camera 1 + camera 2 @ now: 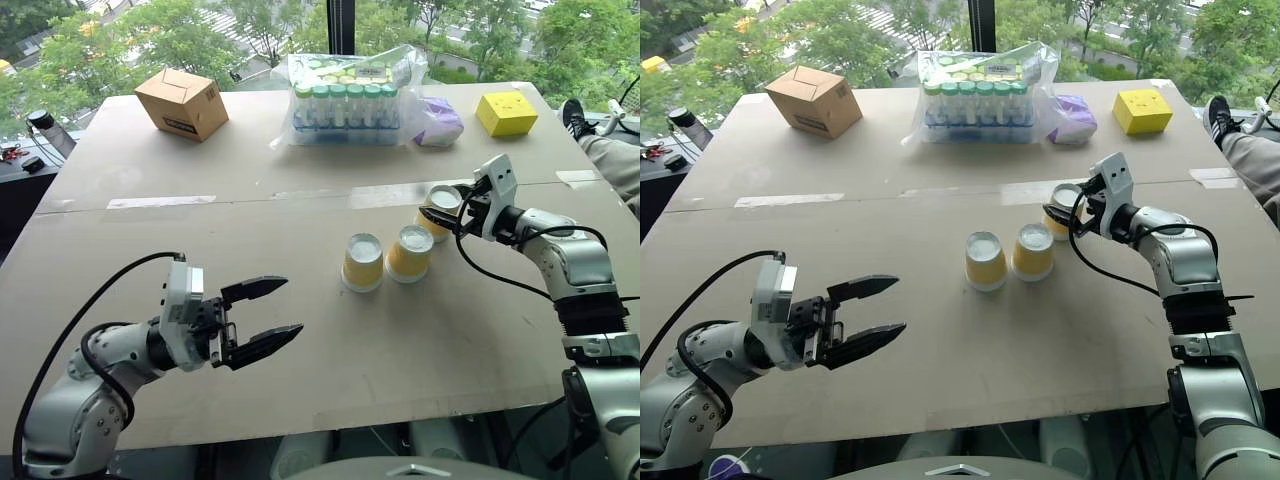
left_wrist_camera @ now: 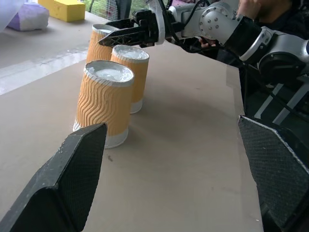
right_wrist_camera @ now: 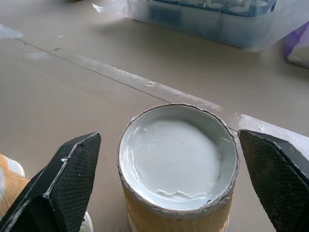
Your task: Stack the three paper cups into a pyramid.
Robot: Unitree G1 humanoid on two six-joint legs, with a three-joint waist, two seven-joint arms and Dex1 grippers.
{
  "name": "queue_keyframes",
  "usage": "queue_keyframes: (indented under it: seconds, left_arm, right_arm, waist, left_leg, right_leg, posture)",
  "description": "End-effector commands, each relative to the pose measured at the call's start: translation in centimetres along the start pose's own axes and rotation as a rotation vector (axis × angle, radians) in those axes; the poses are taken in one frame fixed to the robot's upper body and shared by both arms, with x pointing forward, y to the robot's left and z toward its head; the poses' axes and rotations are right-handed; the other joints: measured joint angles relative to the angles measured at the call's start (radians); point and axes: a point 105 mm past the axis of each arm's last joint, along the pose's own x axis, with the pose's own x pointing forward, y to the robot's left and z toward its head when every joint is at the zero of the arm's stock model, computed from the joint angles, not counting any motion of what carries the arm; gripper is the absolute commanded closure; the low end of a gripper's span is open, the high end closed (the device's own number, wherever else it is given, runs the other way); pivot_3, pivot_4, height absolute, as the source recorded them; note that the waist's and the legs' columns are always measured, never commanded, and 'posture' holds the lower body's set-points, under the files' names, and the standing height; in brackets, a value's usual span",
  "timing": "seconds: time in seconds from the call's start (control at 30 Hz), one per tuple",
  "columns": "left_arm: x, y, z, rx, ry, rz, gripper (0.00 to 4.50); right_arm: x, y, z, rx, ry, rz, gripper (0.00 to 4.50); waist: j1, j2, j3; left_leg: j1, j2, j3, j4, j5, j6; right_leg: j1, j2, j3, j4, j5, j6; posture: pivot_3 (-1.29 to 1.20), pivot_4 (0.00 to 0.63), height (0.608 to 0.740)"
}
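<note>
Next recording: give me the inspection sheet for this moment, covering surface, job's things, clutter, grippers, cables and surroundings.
Surface: tan table with tape strips across the middle.
Job's things: three paper cups, all upside down on the table; left cup and middle cup side by side, third cup behind them to the right. No pyramid yet.
Clutter: cardboard box, bag of green-capped tubes, purple packet, yellow box, all along the far edge.
Grippers: left gripper open, apart from the cups; right gripper open around the third cup.
Cables: black cables looped along both arms.
Surroundings: window with trees; a person's shoe at far right.
</note>
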Motion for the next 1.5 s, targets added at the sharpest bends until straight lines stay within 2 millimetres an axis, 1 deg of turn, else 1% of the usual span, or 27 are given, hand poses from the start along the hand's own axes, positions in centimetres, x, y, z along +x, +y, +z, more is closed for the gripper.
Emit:
queue_keyframes:
  seconds: [0.03,0.07,0.1,0.13,0.17,0.27,0.33,0.37,0.4,0.43,0.47,0.5,0.57,0.63,0.77,0.83,0.97,1.2,1.37,1.43,1.47,1.5]
  left_arm:
    - [0.4,-0.6,1.5,0.045,-0.025,-0.03,0.0]
    - [0.5,-0.6,1.6,0.046,-0.026,-0.032,0.0]
    - [0.6,-0.6,1.6,0.047,-0.026,-0.033,0.0]
    - [0.6,-0.5,1.7,0.048,-0.028,-0.034,0.0]
    - [0.7,-0.5,1.7,0.048,-0.03,-0.034,0.0]
    - [0.9,-0.1,2.3,0.068,-0.059,-0.028,0.0]
    - [1.0,0.2,2.6,0.111,-0.08,-0.009,0.0]
    - [1.0,0.4,2.8,0.131,-0.088,0.002,0.0]
    - [1.0,0.6,2.9,0.14,-0.104,0.01,0.0]
    - [0.8,0.4,3.2,0.133,-0.131,-0.019,0.0]
    - [0.4,0.3,3.2,0.109,-0.131,-0.043,0.0]
    - [0.1,0.2,3.2,0.069,-0.131,-0.067,0.0]
    - [-0.4,0.1,3.3,0.023,-0.122,-0.086,0.0]
    - [-0.8,0.1,3.2,0.018,-0.111,-0.094,0.0]
    - [-1.3,0.0,3.0,0.01,-0.104,-0.092,0.0]
    - [-1.4,-0.1,2.8,0.005,-0.095,-0.096,0.0]
    - [-1.4,-0.5,2.5,-0.003,-0.086,-0.103,0.0]
    - [-1.7,-0.8,2.2,-0.005,-0.08,-0.088,0.0]
    - [-1.7,-0.8,2.1,-0.004,-0.083,-0.073,0.0]
    - [-1.7,-0.7,2.1,0.001,-0.09,-0.06,0.0]
    - [-1.6,-0.7,2.1,0.001,-0.093,-0.055,0.0]
    - [-1.6,-0.7,2.1,0.001,-0.096,-0.051,0.0]
  right_arm:
    - [0.0,-0.3,1.7,-0.041,-0.054,0.0,0.81]
    - [0.0,-0.3,1.7,-0.043,-0.056,0.004,1.27]
    - [0.0,-0.2,1.7,-0.045,-0.058,0.007,1.85]
    - [-0.1,-0.2,1.9,-0.062,-0.068,0.011,2.19]
    - [-0.2,-0.2,2.1,-0.075,-0.074,0.013,2.28]
    - [-1.5,0.2,4.1,-0.161,-0.126,0.049,2.28]
    - [-2.4,0.7,5.3,-0.207,-0.15,0.085,2.28]
    - [-2.8,1.3,5.9,-0.22,-0.158,0.12,2.28]
    - [-3.3,2.4,6.7,-0.242,-0.165,0.174,2.28]
    - [-3.8,3.8,7.5,-0.264,-0.176,0.239,2.28]
    - [-4.3,5.6,8.5,-0.285,-0.185,0.312,2.28]
    - [-4.7,7.1,9.0,-0.304,-0.185,0.374,2.28]
    - [-5.2,9.2,9.0,-0.317,-0.159,0.459,2.28]
    - [-5.5,10.2,9.0,-0.297,-0.13,0.494,2.28]
    - [-5.5,11.1,9.4,-0.294,-0.118,0.514,2.28]
    - [-5.2,11.3,9.2,-0.294,-0.102,0.524,2.28]
    - [-4.3,11.4,8.2,-0.287,-0.06,0.53,2.28]
    - [-3.0,11.4,8.5,-0.285,-0.061,0.535,2.28]
    - [-2.7,11.6,7.9,-0.284,-0.028,0.557,2.28]
    - [-2.4,11.2,7.5,-0.279,-0.01,0.549,1.22]
    - [-2.4,11.1,7.5,-0.279,-0.007,0.546,0.86]
    - [-2.4,11.0,7.5,-0.281,-0.009,0.541,0.61]
  waist:
    - [0.0,0.0,0.0]
    - [0.0,0.0,0.0]
    - [0.0,0.0,0.0]
    - [0.0,0.0,0.0]
    - [-0.001,0.001,0.0]
    - [0.001,0.002,0.001]
    - [0.002,0.003,0.002]
    - [0.001,0.003,0.002]
    - [0.001,0.003,0.002]
    - [0.001,0.003,0.002]
    - [0.001,0.003,0.002]
    - [-0.001,0.003,0.002]
    - [-0.004,0.003,0.002]
    - [-0.001,0.003,0.002]
    - [0.005,0.003,0.002]
    - [0.004,0.003,0.002]
    - [0.002,0.003,0.002]
    - [0.001,0.003,0.002]
    - [0.003,0.003,0.002]
    - [0.002,0.003,0.002]
    - [0.002,0.003,0.002]
    - [0.002,0.003,0.002]
  left_leg:
    - [0.0,0.0,0.0,0.0,0.0,0.0]
    - [0.0,0.0,0.0,0.0,0.0,0.0]
    - [0.0,0.0,0.0,0.0,0.0,0.0]
    - [0.0,0.0,0.0,0.0,0.0,0.0]
    - [0.0,0.0,0.0,0.0,0.0,0.0]
    - [0.0,0.0,0.0,0.0,0.0,0.0]
    - [-0.001,0.0,0.0,0.0,0.0,0.0]
    - [-0.001,0.0,0.0,0.0,0.0,0.0]
    - [-0.001,0.0,0.0,-0.001,0.0,0.0]
    - [-0.001,0.0,0.0,-0.001,0.0,0.0]
    - [-0.001,0.0,0.0,-0.002,0.0,0.0]
    - [-0.001,0.0,0.0,-0.002,0.0,0.0]
    - [-0.001,0.002,0.0,-0.004,0.0,0.0]
    - [-0.001,0.002,0.0,-0.005,0.0,0.0]
    - [-0.001,0.0,0.0,-0.005,0.0,0.0]
    - [-0.001,0.0,0.0,-0.005,0.0,0.0]
    - [-0.001,0.001,0.0,-0.005,0.0,0.0]
    - [-0.001,0.001,0.0,-0.006,0.0,0.0]
    - [-0.001,0.001,0.0,-0.006,0.0,0.0]
    - [-0.001,0.001,0.0,-0.006,0.0,0.0]
    - [-0.001,0.001,0.0,-0.006,0.0,0.0]
    - [-0.001,0.001,0.0,-0.006,0.0,0.0]
  right_leg:
    - [0.0,0.0,0.0,0.0,0.0,0.0]
    - [0.0,0.0,0.0,0.0,0.0,0.0]
    - [0.0,0.0,0.0,0.0,0.0,0.0]
    - [0.0,0.0,0.0,0.0,0.0,0.0]
    - [0.0,0.0,0.0,0.0,0.0,0.0]
    - [-0.001,0.0,0.0,0.0,0.0,0.0]
    - [-0.001,0.0,0.0,0.0,0.0,0.0]
    - [-0.001,0.0,0.0,-0.001,0.0,0.0]
    - [-0.001,0.0,0.0,-0.001,0.0,0.0]
    - [-0.001,0.0,0.0,-0.001,0.0,0.0]
    - [-0.001,0.0,0.0,-0.001,0.0,0.0]
    - [-0.001,0.0,0.0,-0.002,0.0,0.0]
    - [-0.002,0.001,0.0,-0.002,0.0,0.0]
    - [-0.003,0.001,-0.001,-0.002,0.0,0.0]
    - [-0.002,-0.001,0.0,-0.002,0.0,0.0]
    - [-0.002,-0.001,-0.001,-0.003,0.0,0.0]
    - [-0.002,0.0,-0.001,-0.003,0.0,0.0]
    - [-0.003,0.0,0.0,-0.003,0.0,0.0]
    - [-0.003,0.0,-0.001,-0.004,0.0,0.0]
    - [-0.003,-0.001,0.0,-0.004,0.0,0.0]
    - [-0.003,-0.001,0.0,-0.004,0.0,0.0]
    - [-0.003,-0.001,0.0,-0.004,0.0,0.0]
  posture:
    - [0.0,0.15,0.74]
    - [0.0,0.15,0.74]
    - [0.0,0.15,0.74]
    - [0.0,0.15,0.74]
    - [0.0,0.15,0.74]
    - [0.0,0.15,0.74]
    - [0.0,0.15,0.74]
    - [0.0,0.15,0.74]
    - [0.0,0.15,0.74]
    - [0.0,0.15,0.74]
    - [0.0,0.15,0.74]
    - [0.0,0.15,0.74]
    - [0.0,0.15,0.74]
    - [0.0,0.15,0.74]
    - [0.0,0.15,0.74]
    - [0.0,0.15,0.74]
    - [0.0,0.15,0.74]
    - [0.0,0.15,0.74]
    - [0.0,0.15,0.74]
    - [0.0,0.15,0.74]
    - [0.0,0.15,0.74]
    - [0.0,0.15,0.74]
